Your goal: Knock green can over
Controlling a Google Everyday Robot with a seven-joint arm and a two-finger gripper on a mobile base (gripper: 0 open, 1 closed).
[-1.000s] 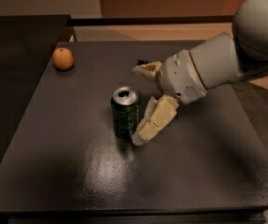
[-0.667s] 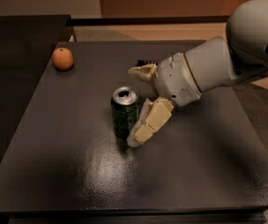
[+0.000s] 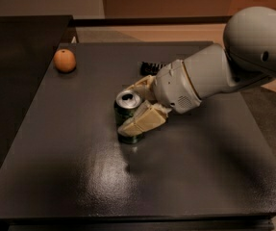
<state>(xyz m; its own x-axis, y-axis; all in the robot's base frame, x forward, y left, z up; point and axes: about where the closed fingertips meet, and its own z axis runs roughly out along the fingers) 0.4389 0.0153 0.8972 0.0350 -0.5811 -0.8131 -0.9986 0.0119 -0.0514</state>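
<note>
Fingers [image 3: 144, 121] of the gripper [image 3: 128, 110] are spread apart, not clamped. The nearer one lies slantwise across the front of the green can [image 3: 127, 101], seemingly touching it. The can stands upright near the middle of the dark table [image 3: 80, 177], between the two fingers. The farther finger reaches in just behind its silver top. Beyond the gripper a black ribbed packet [image 3: 151, 67] lies partly hidden, and an orange [image 3: 64, 60] sits well apart at the far left.
</note>
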